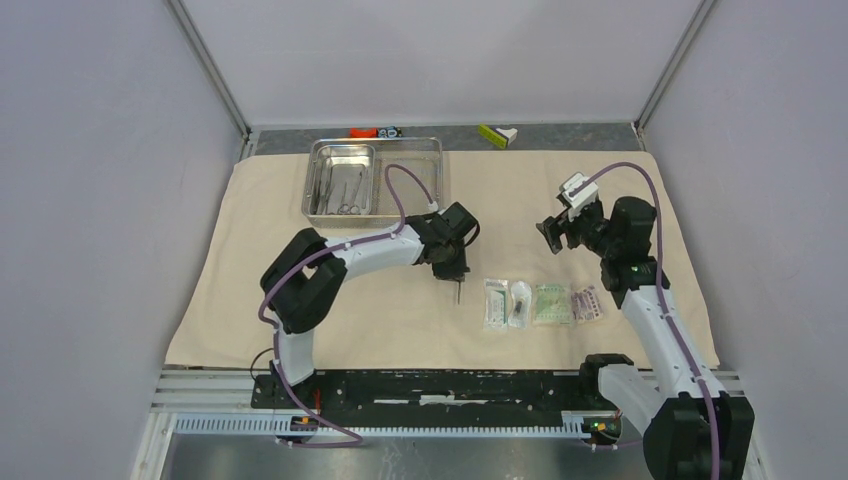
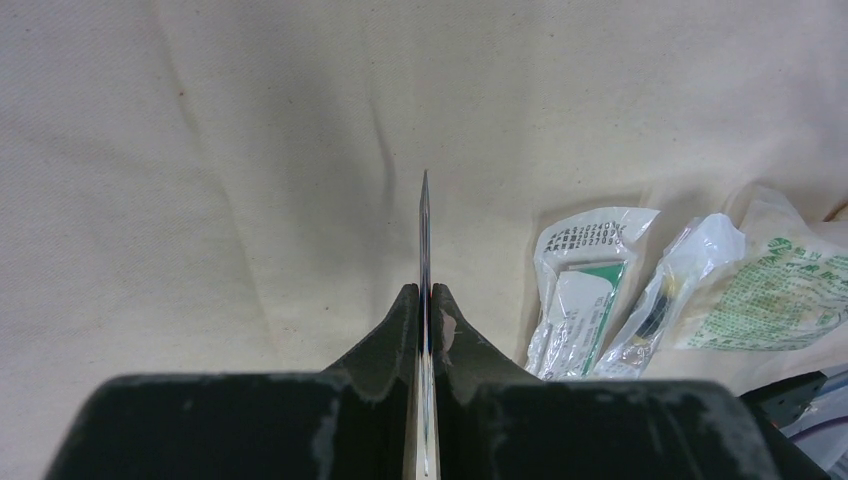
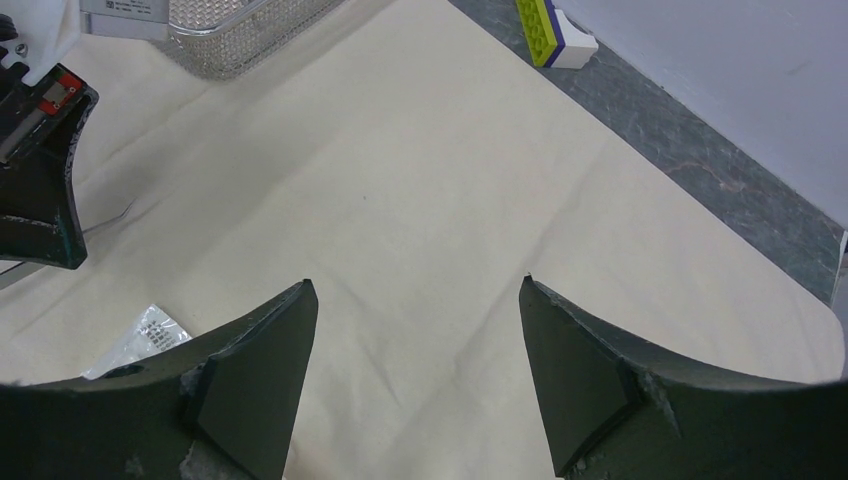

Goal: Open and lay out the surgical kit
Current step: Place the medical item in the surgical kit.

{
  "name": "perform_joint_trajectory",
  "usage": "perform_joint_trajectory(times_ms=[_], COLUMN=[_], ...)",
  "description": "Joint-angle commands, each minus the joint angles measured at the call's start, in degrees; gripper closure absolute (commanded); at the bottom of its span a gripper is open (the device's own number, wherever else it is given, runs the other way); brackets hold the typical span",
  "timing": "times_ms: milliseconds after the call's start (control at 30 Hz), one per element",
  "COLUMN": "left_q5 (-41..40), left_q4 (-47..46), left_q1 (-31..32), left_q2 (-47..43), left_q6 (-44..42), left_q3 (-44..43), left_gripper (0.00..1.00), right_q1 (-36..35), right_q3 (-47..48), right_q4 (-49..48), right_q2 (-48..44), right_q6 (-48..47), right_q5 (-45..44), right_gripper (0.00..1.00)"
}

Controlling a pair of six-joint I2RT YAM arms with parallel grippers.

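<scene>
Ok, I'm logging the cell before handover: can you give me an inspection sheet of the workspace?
Surface: beige cloth spread flat.
Job's things: steel tray far left, instruments in its inner tray; four sealed packets in a row.
Clutter: yellow-green and white object, orange and black pieces beyond the cloth.
Grippers: left tool shut on a thin pointed metal instrument; right tool open, empty.
Cables: left purple cable, right purple cable, each following its arm.
Surroundings: plain grey walls.

four packets [image 1: 552,303], one tray [image 1: 412,188], one cloth [image 1: 500,195]
</scene>
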State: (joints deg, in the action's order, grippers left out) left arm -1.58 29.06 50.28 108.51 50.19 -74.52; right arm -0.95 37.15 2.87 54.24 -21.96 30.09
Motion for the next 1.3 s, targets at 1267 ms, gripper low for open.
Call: perform_joint_trajectory(times_ms=[1267], left_q5=[-0.1], left_q4=[-4.0], left_q1=[2.2], left_q2=[-4.0], left_q6=[8.7], left_q3=[8.1], left_gripper=[0.84], right_q1=[3.1], right_q3=[-2.1], right_q4=[-4.5], right_q2=[0.7], right_q6=[0.6], right_q5=[4.4], right_gripper=[0.18])
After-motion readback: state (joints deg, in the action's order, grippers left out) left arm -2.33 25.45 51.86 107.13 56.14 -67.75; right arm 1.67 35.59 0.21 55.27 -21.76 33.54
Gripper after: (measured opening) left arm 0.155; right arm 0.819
